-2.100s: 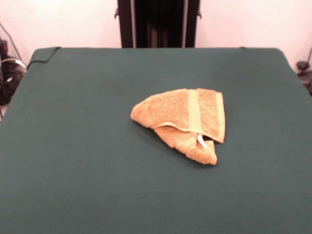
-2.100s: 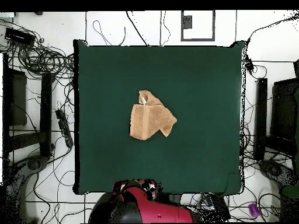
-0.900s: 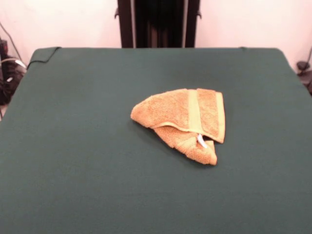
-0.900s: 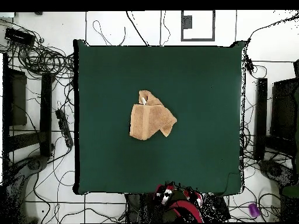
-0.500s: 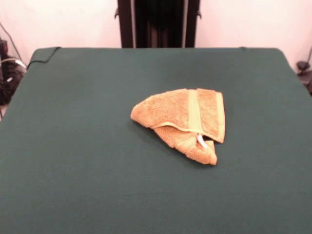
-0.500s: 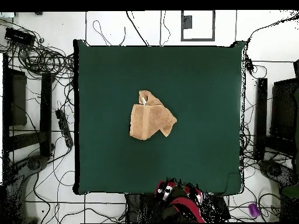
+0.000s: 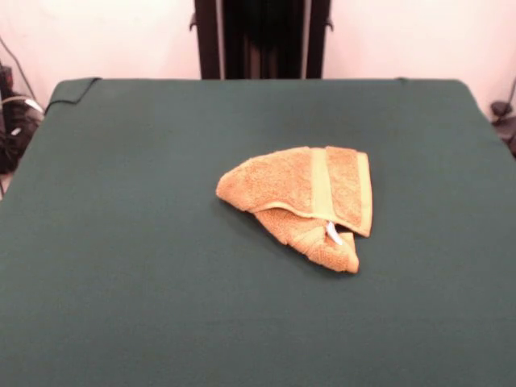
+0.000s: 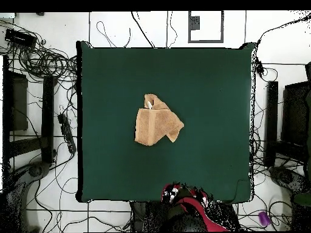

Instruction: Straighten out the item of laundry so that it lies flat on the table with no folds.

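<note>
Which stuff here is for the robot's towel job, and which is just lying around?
For the job:
- small orange-tan terry towel, folded over
- large green cloth-covered table
- red and black robot arm

Just lying around:
- black cables on the floor
- small purple object

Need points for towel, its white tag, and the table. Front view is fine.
towel (image 7: pixel 282 181), front view, on the upper folded terry layer left of the pale band.
white tag (image 7: pixel 332 234), front view, on the tag's middle, at the fold's lower edge.
table (image 7: pixel 121 266), front view, on bare green cloth left of the towel.
</note>
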Controlling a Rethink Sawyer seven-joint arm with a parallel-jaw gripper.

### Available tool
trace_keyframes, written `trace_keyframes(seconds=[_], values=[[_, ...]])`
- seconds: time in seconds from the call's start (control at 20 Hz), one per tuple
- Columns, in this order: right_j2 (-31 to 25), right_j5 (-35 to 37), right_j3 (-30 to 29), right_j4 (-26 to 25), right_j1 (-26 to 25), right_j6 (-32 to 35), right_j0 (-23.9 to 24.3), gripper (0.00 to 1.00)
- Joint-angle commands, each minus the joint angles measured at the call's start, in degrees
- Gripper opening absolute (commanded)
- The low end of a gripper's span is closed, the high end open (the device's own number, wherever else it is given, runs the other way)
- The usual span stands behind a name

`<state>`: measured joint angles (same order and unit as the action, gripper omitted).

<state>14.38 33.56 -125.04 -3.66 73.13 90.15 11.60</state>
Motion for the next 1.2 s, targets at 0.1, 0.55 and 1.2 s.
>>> trace_keyframes(seconds=[0.1, 0.55, 1.2], values=[[-5.1, -5.4, -2.9, 3.8, -12.4, 13.8, -0.7, 1.0], [-5.3, -11.5, -3.4, 5.8, -18.2, 14.2, -0.7, 1.0], [-6.4, -18.5, -4.4, 8.8, -26.1, 15.3, -0.7, 1.0]])
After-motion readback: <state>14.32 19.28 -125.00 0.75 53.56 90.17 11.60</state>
